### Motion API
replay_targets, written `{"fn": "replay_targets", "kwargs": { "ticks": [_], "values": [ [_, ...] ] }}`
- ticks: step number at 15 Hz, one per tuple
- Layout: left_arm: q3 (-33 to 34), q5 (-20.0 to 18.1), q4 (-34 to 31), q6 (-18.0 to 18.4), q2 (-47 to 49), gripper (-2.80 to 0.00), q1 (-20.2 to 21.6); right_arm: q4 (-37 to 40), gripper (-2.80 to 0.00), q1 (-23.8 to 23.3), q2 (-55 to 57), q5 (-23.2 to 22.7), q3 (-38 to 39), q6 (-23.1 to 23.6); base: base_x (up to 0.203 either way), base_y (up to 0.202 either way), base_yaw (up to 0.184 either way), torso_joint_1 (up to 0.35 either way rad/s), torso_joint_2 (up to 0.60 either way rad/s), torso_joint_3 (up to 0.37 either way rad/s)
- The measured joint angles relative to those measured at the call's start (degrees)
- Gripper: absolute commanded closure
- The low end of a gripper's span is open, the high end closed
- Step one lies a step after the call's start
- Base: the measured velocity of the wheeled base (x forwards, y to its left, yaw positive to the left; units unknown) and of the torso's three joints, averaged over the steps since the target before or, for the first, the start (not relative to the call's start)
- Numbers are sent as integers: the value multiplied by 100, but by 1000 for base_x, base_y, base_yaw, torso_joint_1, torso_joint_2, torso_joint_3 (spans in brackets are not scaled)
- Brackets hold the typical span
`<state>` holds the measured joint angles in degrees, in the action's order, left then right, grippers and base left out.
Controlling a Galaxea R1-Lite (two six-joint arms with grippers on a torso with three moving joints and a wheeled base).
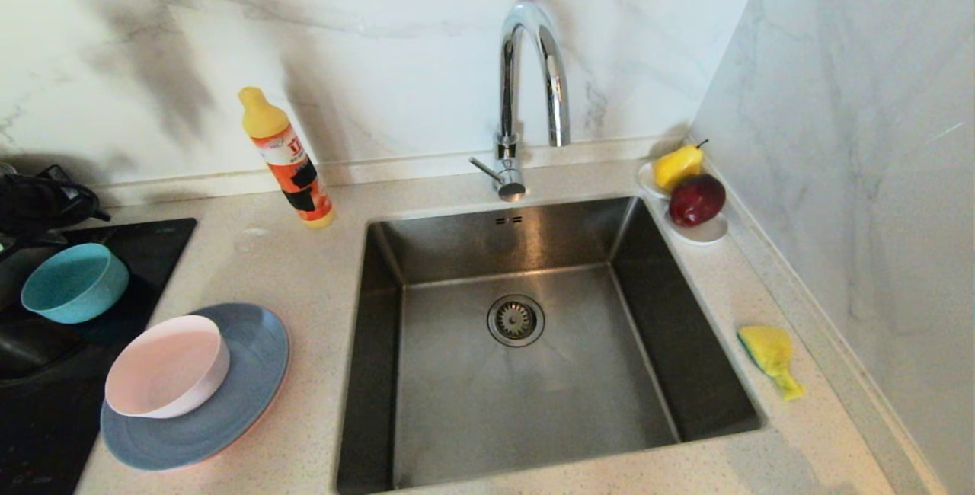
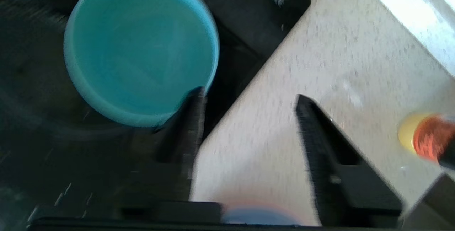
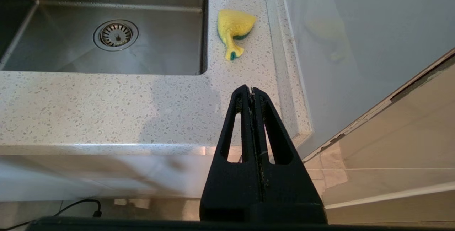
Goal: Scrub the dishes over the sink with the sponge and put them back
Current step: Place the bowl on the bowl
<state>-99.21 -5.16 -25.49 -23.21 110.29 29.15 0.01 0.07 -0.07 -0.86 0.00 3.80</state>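
Observation:
A teal bowl (image 1: pixel 75 282) (image 2: pixel 138 49) stands on the black cooktop at the far left. My left gripper (image 2: pixel 249 94) hovers open beside it. One finger (image 2: pixel 193 117) overlaps the bowl's rim and only bare counter shows between the fingers. A pale pink-white bowl (image 1: pixel 167 365) sits on the grey-blue plate (image 1: pixel 244 396) (image 2: pixel 256 218), which has a pink edge showing under it. The sponge (image 1: pixel 769 354) (image 3: pixel 234 28), yellow with a green face, lies on the counter right of the sink (image 1: pixel 457 419) (image 3: pixel 64 53). My right gripper (image 3: pixel 251 89) is shut and empty, in front of the counter's front edge.
A chrome gooseneck tap (image 1: pixel 525 91) stands behind the sink. An orange and yellow detergent bottle (image 1: pixel 288 164) (image 2: pixel 426 138) is at the back left. A white saucer (image 1: pixel 704 230) with a pear and an apple sits in the back right corner. A marble wall runs along the right side.

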Motion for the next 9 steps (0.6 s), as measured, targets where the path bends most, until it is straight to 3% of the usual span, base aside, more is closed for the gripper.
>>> {"fn": "replay_targets", "kwargs": {
  "ticks": [9],
  "values": [
    [-423,-99,529,48,1081,-280,88,-1,0,0,0,1,0,2,0,0,0,0,0,0]
  ]
}}
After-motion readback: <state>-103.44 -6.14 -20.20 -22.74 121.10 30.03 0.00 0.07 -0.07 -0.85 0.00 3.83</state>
